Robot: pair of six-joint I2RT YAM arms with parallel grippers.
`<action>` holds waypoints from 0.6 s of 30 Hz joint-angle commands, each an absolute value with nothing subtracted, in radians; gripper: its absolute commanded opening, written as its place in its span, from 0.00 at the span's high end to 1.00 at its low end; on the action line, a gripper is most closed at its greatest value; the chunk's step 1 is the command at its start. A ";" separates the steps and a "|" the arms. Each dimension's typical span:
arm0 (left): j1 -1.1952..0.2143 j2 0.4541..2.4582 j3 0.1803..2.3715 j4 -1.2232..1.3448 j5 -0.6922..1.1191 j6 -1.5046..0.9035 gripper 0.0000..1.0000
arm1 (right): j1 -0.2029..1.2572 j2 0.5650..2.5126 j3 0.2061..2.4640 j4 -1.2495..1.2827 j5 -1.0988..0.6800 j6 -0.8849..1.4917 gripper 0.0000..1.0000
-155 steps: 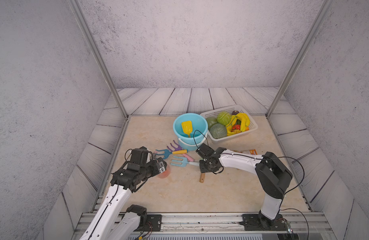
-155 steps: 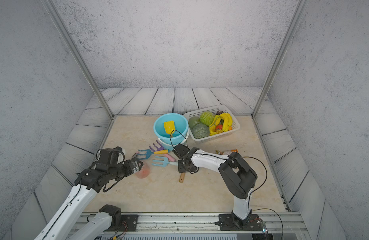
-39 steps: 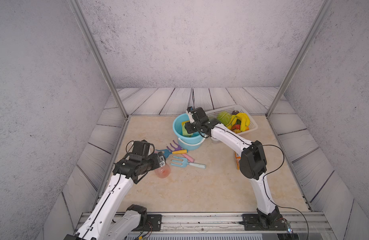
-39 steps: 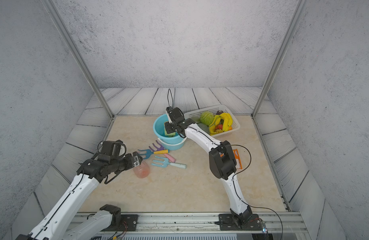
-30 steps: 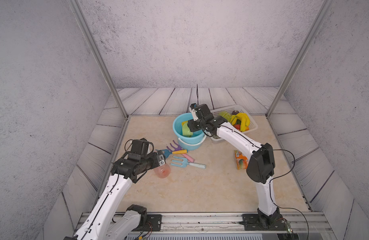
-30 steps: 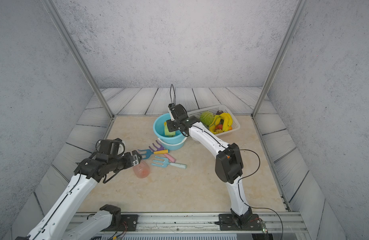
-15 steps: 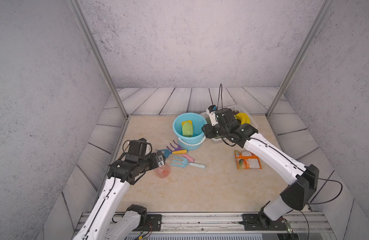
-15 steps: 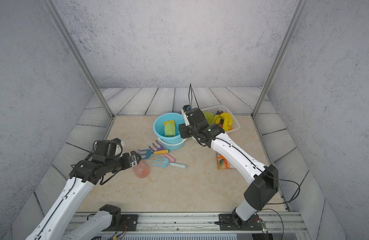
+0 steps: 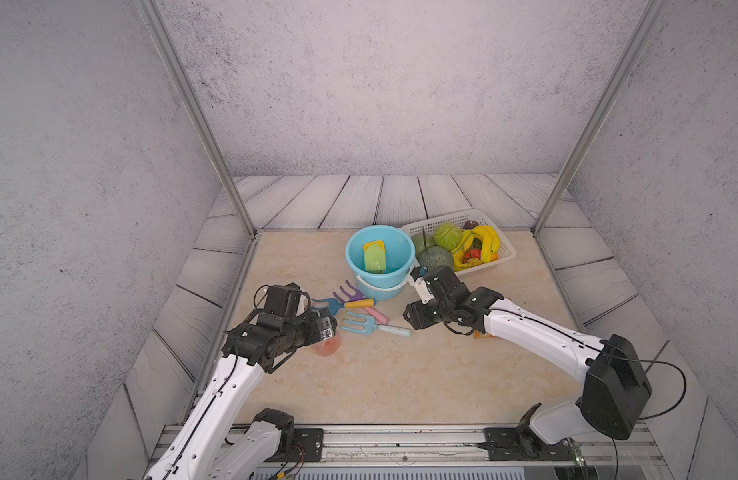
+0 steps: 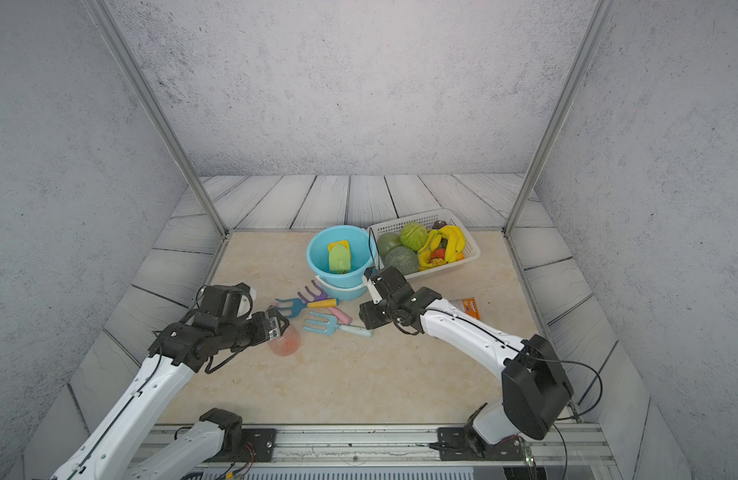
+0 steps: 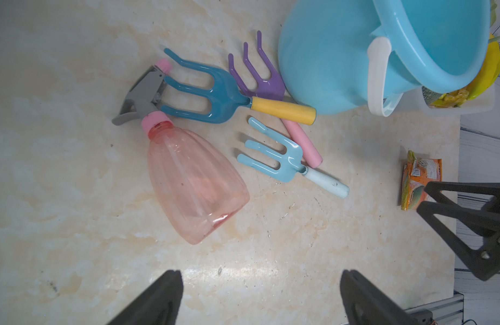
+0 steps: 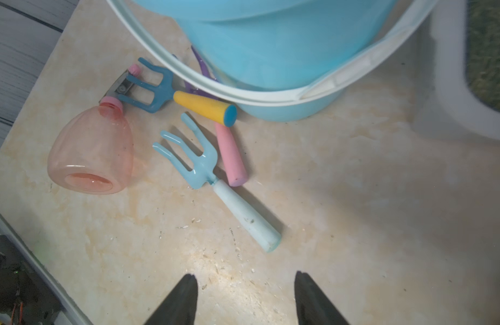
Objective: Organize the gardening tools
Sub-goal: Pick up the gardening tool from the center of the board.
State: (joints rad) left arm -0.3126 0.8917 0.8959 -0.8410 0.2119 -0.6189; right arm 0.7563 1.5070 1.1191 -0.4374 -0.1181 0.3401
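**Top views:** green shovel (image 9: 374,258) + yellow trowel (image 9: 373,244) stand in the blue bucket (image 9: 400,249). That's prob. the collecting spot, so those 2 look done. The rest lie loose on the worktop (image 9: 400,374) at the bucket's foot: purple rake (image 9: 347,290), teal fork (image 9: 330,305), light-blue fork (image 9: 361,325), and spray bottle (image 9: 327,347) on its side. L pincer (image 9: 322,332) hangs above the worktop, near the bottle. R pincer (image 9: 413,320) sits just beside the light-blue fork's handle end. Jaw state isn't readable from here. White basket (image 9: 509,249) w/ produce and orange packet (image 10: 467,308) aren't tools, so I'd leave them be.

**L wrist:** L pincer is spread wide w/ nothing between, i.e. empty. Bottle (image 11: 192,183) lies ahead of the tips, apart, its trigger head against the teal fork's tines. The wide spread suits that fat body, I'd say.

**R wrist:** R pincer is parted and empty. Light-blue fork (image 12: 203,168) lies ahead, handle end nearest the tips, not touching, angled across the approach. The rake's pink handle lies just beside the fork's head. Likely next pick; the wrist prob. needs a turn to close across the handle.
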 commanded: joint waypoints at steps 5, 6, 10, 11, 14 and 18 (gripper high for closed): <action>-0.319 0.887 0.867 -0.827 0.198 -0.626 0.04 | 0.777 1.642 1.112 -0.341 -0.139 0.292 0.39; -0.319 0.888 0.865 -0.825 0.198 -0.624 0.03 | 0.780 1.658 1.116 -0.337 -0.140 0.285 0.39; -0.319 0.890 0.866 -0.818 0.191 -0.614 0.03 | 0.791 1.720 1.136 -0.323 -0.132 0.260 0.39; -0.319 0.891 0.865 -0.816 0.189 -0.611 0.03 | 0.793 1.734 1.143 -0.322 -0.129 0.255 0.39; -0.319 0.895 0.872 -0.814 0.184 -0.606 0.03 | 0.798 1.779 1.161 -0.318 -0.129 0.239 0.40; -0.319 0.894 0.873 -0.810 0.183 -0.604 0.03 | 0.807 1.823 1.183 -0.314 -0.117 0.222 0.42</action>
State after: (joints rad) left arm -0.3126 0.8928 0.8768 -0.8249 0.1978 -0.6243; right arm 0.7994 1.7794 1.1469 -0.3298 -0.1287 0.2501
